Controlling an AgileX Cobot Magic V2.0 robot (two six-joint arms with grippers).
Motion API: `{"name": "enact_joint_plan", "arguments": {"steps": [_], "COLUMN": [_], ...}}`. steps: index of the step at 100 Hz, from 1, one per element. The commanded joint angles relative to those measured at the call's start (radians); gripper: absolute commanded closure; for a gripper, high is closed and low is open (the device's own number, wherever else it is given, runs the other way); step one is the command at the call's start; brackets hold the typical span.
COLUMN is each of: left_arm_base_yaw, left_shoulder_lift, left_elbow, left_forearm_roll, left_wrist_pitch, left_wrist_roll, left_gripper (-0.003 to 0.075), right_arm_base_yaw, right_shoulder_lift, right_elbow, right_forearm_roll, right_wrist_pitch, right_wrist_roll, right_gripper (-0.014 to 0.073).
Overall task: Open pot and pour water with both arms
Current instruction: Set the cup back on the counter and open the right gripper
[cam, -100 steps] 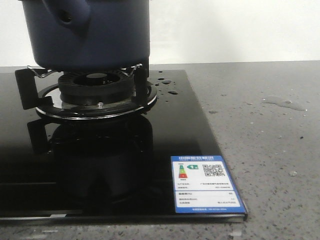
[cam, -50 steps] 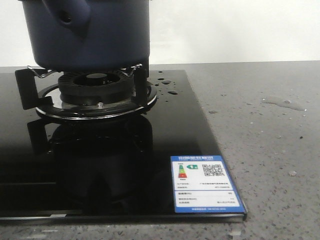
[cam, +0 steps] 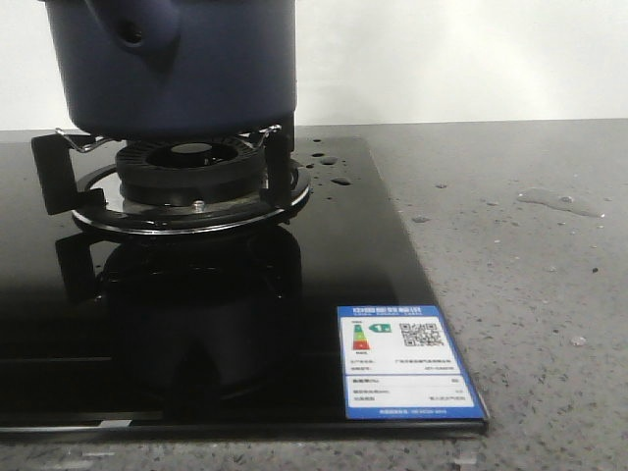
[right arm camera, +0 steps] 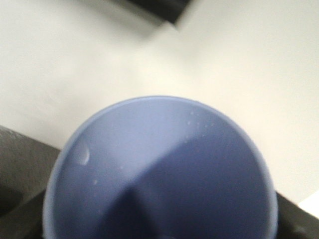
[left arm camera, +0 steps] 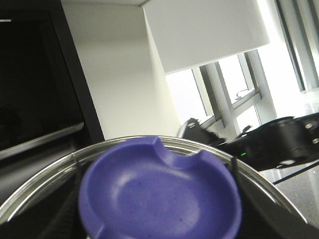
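Observation:
The dark navy pot (cam: 177, 69) stands on the gas burner at the back left, its stubby handle (cam: 132, 34) with a hole facing me; its top is cut off by the frame. Water drops (cam: 340, 181) lie on the hob beside it, and a thin puddle (cam: 559, 201) on the counter. No gripper shows in the front view. My left gripper (left arm camera: 159, 224) is shut on the purple-blue knob (left arm camera: 159, 194) of a glass lid with a metal rim (left arm camera: 40, 184), held in the air. My right gripper (right arm camera: 159, 231) holds a light blue cup (right arm camera: 159, 174), mouth towards the camera, with drops inside. The fingers are hidden.
The burner (cam: 186, 162) with its black pot supports sits on a black glass hob (cam: 245, 324) with an energy label (cam: 407, 361) at its front right corner. Grey speckled counter (cam: 530, 294) lies to the right. A black arm part (left arm camera: 279, 139) shows beyond the lid.
The whole front view has shifted a few pixels to the right. The pot, the drops and the puddle keep their places relative to each other.

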Motion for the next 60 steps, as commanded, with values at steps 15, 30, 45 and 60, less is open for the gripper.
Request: {"name": "enact_joint_plan", "arguments": {"steps": [15, 30, 45, 60], "left_arm_base_yaw": [-0.001, -0.001, -0.001, -0.001], "left_shoulder_lift": [0.001, 0.001, 0.001, 0.001], "left_elbow": [0.020, 0.045, 0.061, 0.061], "left_forearm_roll": [-0.070, -0.070, -0.070, -0.070], "left_wrist_pitch": [-0.037, -0.042, -0.042, -0.042], "left_wrist_roll": [-0.012, -0.012, -0.012, -0.012], "left_gripper": [0.0394, 0.0394, 0.0394, 0.0394], "right_arm_base_yaw": [-0.194, -0.266, -0.276, -0.276], "right_shoulder_lift": [-0.246, -0.294, -0.292, -0.292], "right_elbow": [0.389, 0.615, 0.716, 0.723], "right_forearm_roll": [-0.014, -0.014, -0.009, 0.021], "right_wrist_pitch": [-0.395, -0.564, -0.626, -0.657], "right_wrist_roll": [0.175, 0.203, 0.214, 0.214], "right_gripper": [0.0377, 0.0377, 0.0373, 0.0191]}}
